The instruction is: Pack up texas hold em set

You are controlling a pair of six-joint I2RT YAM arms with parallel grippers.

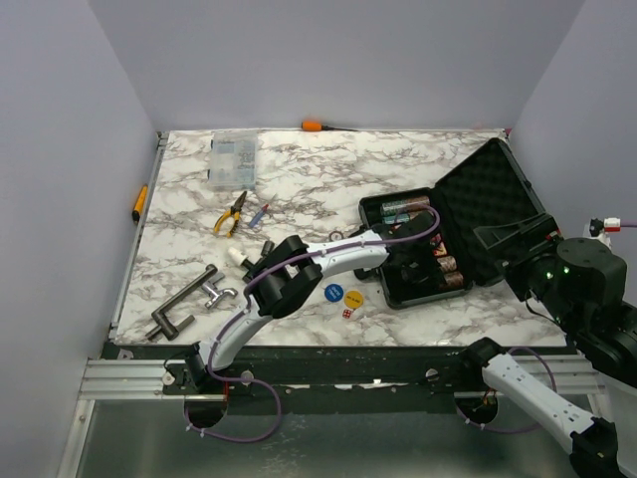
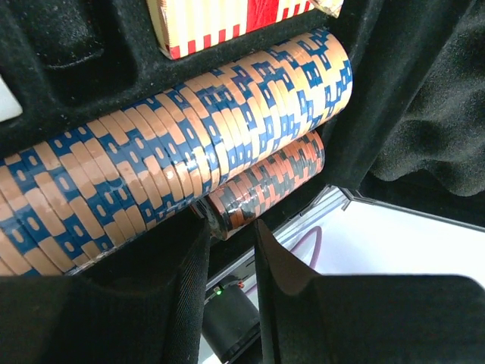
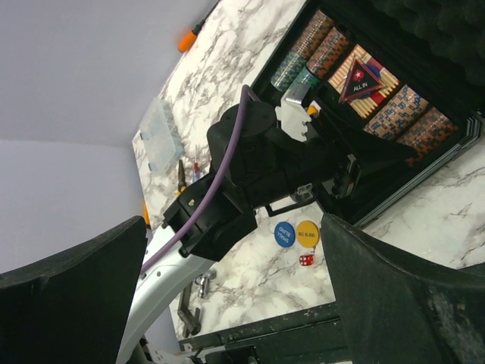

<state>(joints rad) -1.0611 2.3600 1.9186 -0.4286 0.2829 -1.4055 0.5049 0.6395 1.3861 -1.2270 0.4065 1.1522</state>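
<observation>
The black case lies open on the marble table, its egg-crate foam lid tilted back. In its tray, a long row of tan-and-blue chips lies beside a shorter orange-and-black row, with a red-striped card deck next to them. The left gripper is inside the case at the orange row, fingers slightly parted and holding nothing. Just outside the case's near-left edge lie a blue disc, a yellow disc and a red die. The right gripper hangs right of the case, spread wide. Well left of the case are pliers and a clear parts box.
</observation>
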